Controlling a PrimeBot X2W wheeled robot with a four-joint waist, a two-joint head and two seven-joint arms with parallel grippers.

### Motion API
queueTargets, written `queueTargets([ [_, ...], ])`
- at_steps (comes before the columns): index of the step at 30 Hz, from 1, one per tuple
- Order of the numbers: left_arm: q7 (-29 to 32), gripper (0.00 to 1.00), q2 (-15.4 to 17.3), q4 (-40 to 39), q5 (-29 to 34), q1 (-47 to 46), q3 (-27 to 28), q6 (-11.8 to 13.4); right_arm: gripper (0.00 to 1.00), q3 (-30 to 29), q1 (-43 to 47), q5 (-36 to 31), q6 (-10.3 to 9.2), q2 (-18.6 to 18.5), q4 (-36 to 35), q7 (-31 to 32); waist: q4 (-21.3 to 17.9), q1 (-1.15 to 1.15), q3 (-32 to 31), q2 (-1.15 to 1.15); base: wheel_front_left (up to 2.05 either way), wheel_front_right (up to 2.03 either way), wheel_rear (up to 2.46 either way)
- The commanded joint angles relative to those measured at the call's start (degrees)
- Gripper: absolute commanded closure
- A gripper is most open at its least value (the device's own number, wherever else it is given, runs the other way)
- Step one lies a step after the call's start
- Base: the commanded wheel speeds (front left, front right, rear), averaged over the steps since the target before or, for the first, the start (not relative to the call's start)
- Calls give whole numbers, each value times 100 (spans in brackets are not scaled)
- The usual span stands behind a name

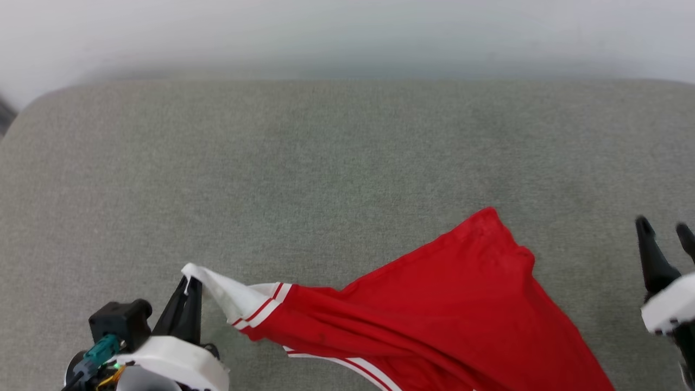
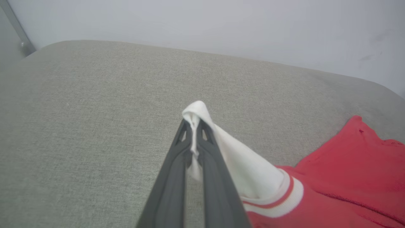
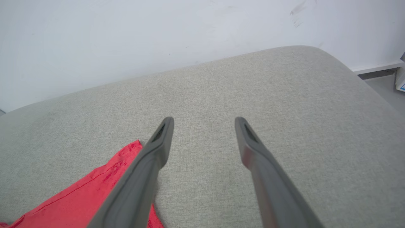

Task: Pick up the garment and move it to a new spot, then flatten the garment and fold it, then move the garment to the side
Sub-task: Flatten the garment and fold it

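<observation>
Your left end effector (image 1: 189,281), lower left, pinches a white corner of the garment (image 1: 434,304); it trails rightward over the grey cushion (image 1: 326,163); your right end effector (image 1: 662,224), far right, stands spread beside it.

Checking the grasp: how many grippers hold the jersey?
1: the left gripper, lower left, pinches a white corner of the jersey. The right gripper, lower right, is open, empty.

Bright, flat diffuse light, only faint soft shadows; wall (image 1: 347,32) at top of head view hazy, wrist views bow at edges.
</observation>
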Motion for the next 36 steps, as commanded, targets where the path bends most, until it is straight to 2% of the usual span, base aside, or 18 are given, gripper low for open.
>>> queueTargets([
  [1, -16, 100, -22, -70, 60, -170, -22, -16, 0, 166, -381, 67, 0, -115, 54, 172, 108, 0, 234, 0, 0, 0, 0],
  [4, -50, 100, -65, -114, 111, -402, -53, -63, 0, 580, -903, 63, 0, -363, 131, 1001, 235, 0, 502, 0, 0, 0, 0],
  [7, -84, 100, -128, -126, 158, -652, -111, -152, 0, 987, -1441, 142, -1, -668, 149, 2250, 395, 0, 789, 0, 0, 0, 0],
  [12, -181, 100, -263, -28, 211, -1026, -207, -296, 0, 1563, -2123, 255, 0, -917, 308, 3808, 634, 0, 1168, 0, 0, 0, 0],
  [17, -269, 100, -383, 112, 259, -1305, -303, -417, 0, 2073, -2436, 300, -1, -978, 744, 4472, 800, 0, 1439, 0, 0, 0, 0],
  [22, -318, 100, -467, 236, 241, -1425, -371, -490, 0, 2516, -2294, 375, -1, -914, 1458, 4917, 852, 0, 1501, 0, 0, 0, 0],
  [23, -329, 100, -474, 259, 233, -1423, -371, -496, 18, 2601, -2261, 367, 0, -926, 1559, 4984, 853, 0, 1500, 0, 0, 0, 0],
  [24, -333, 100, -472, 288, 224, -1418, -370, -502, 75, 2643, -2237, 414, -1, -900, 1638, 5008, 846, 0, 1487, 0, 0, 0, 0],
  [25, -344, 100, -468, 313, 207, -1407, -356, -503, 100, 2674, -2250, 437, 0, -875, 1706, 5046, 832, 0, 1467, 0, 0, 0, 0],
  [29, -345, 100, -443, 399, 171, -1372, -349, -518, 100, 2740, -2419, 451, 0, -889, 1704, 4844, 792, 0, 1346, 0, 0, 0, 0],
  [36, -351, 100, -223, 581, 71, -1397, -135, -543, 100, 2647, -2792, 359, -1, -987, 1550, 3725, 571, 0, 704, 0, 0, 0, 0],
])
